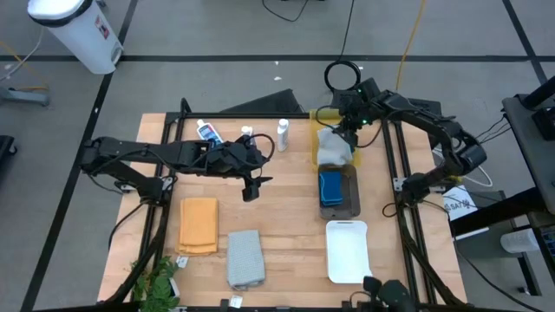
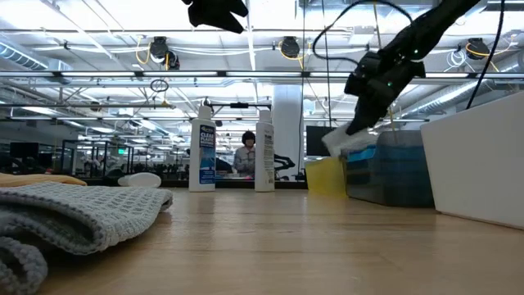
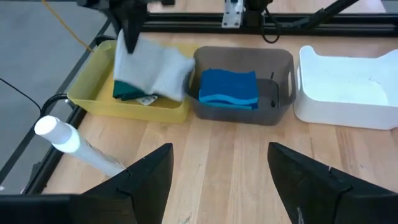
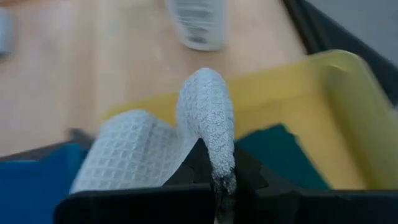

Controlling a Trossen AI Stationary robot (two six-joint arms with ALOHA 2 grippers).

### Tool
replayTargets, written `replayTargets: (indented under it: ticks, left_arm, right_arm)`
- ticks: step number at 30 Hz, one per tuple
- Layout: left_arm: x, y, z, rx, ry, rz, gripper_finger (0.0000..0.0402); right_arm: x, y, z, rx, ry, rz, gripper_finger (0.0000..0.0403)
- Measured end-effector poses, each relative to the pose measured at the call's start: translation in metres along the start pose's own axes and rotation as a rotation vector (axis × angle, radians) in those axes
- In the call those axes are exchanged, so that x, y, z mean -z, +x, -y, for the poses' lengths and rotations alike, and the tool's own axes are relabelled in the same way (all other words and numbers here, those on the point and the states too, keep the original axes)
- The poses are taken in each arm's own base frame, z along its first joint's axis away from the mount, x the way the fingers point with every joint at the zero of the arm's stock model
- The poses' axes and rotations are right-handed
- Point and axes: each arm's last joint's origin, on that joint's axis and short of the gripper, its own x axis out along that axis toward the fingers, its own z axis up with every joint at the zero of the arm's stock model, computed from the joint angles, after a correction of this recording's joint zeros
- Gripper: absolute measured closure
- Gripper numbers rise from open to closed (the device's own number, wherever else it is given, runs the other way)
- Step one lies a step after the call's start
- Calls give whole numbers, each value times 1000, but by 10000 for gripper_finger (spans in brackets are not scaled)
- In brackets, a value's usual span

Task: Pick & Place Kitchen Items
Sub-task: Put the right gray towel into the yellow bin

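My right gripper (image 1: 349, 130) is shut on a grey folded towel (image 1: 334, 149) above the yellow tray (image 1: 315, 130); it also shows in the low view (image 2: 360, 102). A dark green cloth (image 3: 127, 93) lies in that tray under the towel. Blue cloths (image 1: 330, 185) lie stacked in the dark grey tray (image 1: 351, 204). My left gripper (image 1: 251, 186) hangs open and empty over the table's middle, its fingers wide apart in its wrist view (image 3: 221, 186). Two white bottles (image 1: 208, 132) (image 1: 246, 134) (image 1: 283, 132) stand and a third lies at the far side. An orange towel (image 1: 199, 224) and a second grey towel (image 1: 245, 257) lie flat near the front. My right gripper pinches a raised fold of the grey towel (image 4: 211, 124) between its two fingers, coming from above and pointing down. The towel (image 3: 152, 68) hangs slack below the fingers over the yellow tray. I cannot tell whether its lower edge touches the tray.
A white tray (image 1: 347, 251) lies near the front right, beside the dark grey tray. A plant (image 1: 156, 282) stands at the front left corner. Bare wood lies between the towels and the trays. A person (image 2: 243, 152) shows far behind the table.
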Motion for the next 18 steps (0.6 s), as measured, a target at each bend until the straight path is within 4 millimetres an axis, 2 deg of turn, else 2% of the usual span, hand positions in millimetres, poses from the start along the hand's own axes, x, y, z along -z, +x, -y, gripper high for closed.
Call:
replayTargets:
  ticks: [9,18]
  left_arm:
    - [0,0,0,-11,8,2,144]
    - [0,1,-4,-35,-4,3,134]
  right_arm:
    - [-3,16,22,228,-58,-31,401]
    - [-1,22,31,353,-86,-89,401]
